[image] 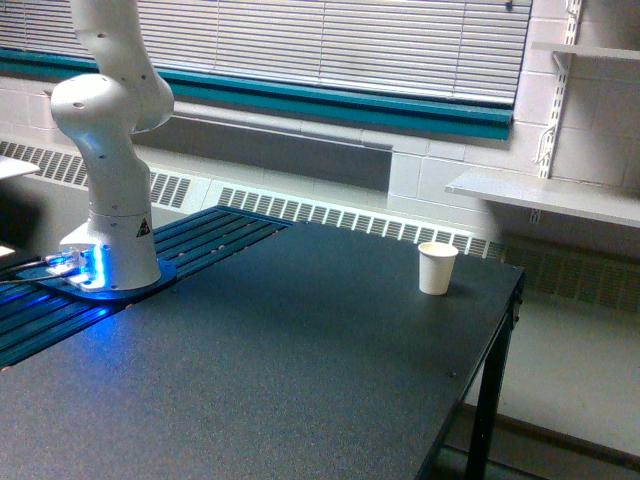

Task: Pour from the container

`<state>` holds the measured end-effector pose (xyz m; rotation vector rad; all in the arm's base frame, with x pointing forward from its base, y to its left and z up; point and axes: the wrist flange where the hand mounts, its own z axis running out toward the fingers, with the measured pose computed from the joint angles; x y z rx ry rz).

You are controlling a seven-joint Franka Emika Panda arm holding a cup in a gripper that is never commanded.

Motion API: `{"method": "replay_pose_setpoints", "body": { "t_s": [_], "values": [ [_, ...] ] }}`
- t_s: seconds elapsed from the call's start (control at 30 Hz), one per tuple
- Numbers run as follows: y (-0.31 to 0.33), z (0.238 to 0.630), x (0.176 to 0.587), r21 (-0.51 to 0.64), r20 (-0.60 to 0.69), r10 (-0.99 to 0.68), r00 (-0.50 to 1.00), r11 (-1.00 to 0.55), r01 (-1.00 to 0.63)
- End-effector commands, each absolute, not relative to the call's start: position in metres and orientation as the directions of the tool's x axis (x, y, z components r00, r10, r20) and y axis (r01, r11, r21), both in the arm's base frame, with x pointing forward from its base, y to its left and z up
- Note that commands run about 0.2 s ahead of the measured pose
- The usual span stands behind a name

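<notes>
One white paper cup point(437, 268) stands upright and alone near the far right edge of a dark table point(300, 380); its contents cannot be seen. One white robot arm point(108, 150) rises at left. Gripper and clear container are out of frame.

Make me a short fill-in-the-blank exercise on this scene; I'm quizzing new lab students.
1. The white paper cup stands ___ on the black table.
2. The robot arm's base glows ___ where it meets its mount.
3. The arm's gripper is ___ of the exterior view.
4. Behind the table, the window blinds are ___.

Missing words: upright; blue; out; closed
</notes>
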<state>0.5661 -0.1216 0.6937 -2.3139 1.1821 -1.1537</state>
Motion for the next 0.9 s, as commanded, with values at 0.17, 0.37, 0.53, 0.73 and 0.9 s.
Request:
{"method": "replay_pose_setpoints", "body": {
  "t_s": [0.17,0.37,0.53,0.73,0.9],
  "values": [
    [-0.038,0.572,0.598,-0.283,0.455,-0.622,0.638,-0.780,-0.558],
    [0.005,0.492,0.599,-0.154,0.321,-0.568,0.758,-0.821,-0.550],
    [0.049,0.420,0.595,-0.030,0.189,-0.502,0.844,-0.862,-0.506],
    [0.105,0.386,0.586,0.018,0.158,-0.412,0.897,-0.907,-0.420],
    [0.157,0.380,0.577,0.004,0.175,-0.331,0.927,-0.941,-0.337]
  ]
}}
